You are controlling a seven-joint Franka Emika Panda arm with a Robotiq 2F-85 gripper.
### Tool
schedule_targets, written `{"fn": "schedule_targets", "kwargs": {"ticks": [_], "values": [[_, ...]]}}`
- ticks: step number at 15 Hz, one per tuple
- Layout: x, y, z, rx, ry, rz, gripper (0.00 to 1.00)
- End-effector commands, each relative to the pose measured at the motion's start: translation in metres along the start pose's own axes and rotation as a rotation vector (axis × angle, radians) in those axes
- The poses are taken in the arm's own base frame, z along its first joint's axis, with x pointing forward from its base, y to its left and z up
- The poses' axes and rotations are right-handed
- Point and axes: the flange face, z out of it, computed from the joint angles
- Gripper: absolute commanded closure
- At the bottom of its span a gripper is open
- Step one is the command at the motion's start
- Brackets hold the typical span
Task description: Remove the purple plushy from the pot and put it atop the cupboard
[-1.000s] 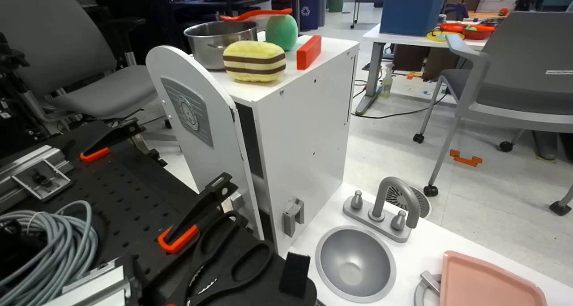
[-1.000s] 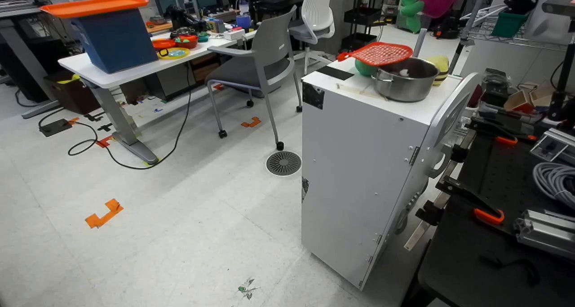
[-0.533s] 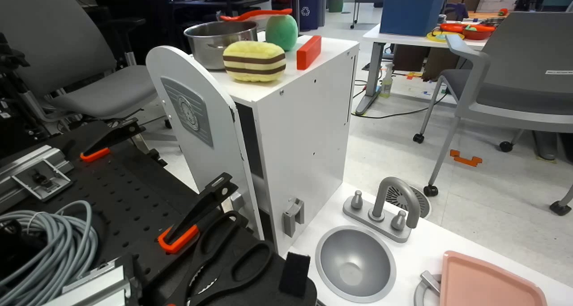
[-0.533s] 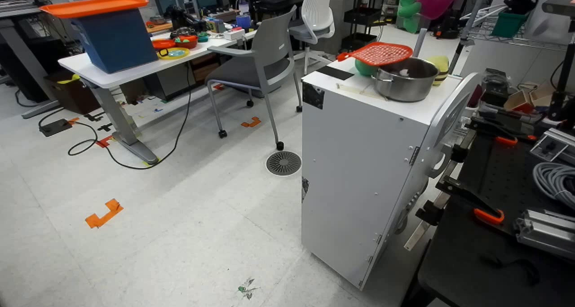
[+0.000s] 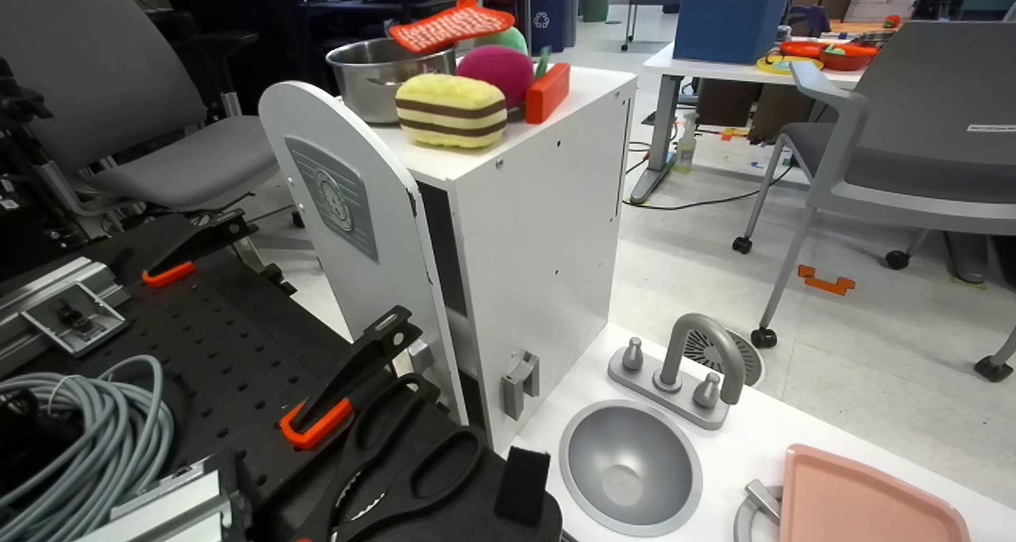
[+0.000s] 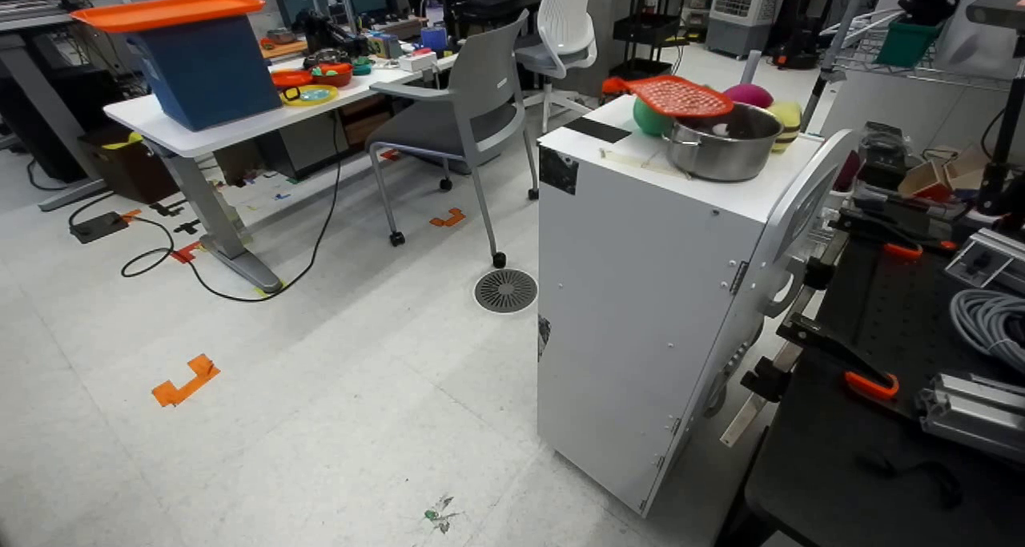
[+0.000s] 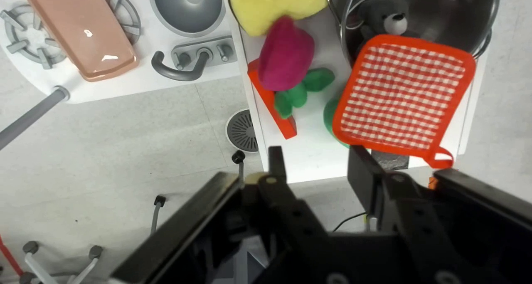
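Pot (image 6: 721,156) holds a grey toy bear (image 7: 386,17), the purple plushy (image 7: 286,55) lies atop the cupboard (image 5: 540,232), jaws parted.

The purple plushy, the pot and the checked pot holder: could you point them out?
Purple plushy (image 7: 286,57), in the wrist view: middle of its magenta body.
Pot (image 6: 725,158), in an exterior view: its outer metal wall.
Checked pot holder (image 7: 401,97), in the wrist view: its checked cloth.

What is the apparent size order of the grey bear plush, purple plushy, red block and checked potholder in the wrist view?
1. Checked potholder
2. Purple plushy
3. Red block and grey bear plush: both look smaller, but partly hidden, so unranked.
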Motion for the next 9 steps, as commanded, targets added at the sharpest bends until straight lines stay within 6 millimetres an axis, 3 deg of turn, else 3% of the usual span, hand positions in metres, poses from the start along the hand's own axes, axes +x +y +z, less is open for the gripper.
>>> {"fn": "schedule_targets", "kwargs": {"ticks": [1,4,9], "values": [[0.0068,-0.0005,-0.0038,-0.004,0.028,0.019,0.25],[0.0069,-0.0007,-0.0038,-0.002,0.029,0.024,0.02],[0.0048,-0.0032,-0.0049,0.003,0.026,0.015,0.0]]}}
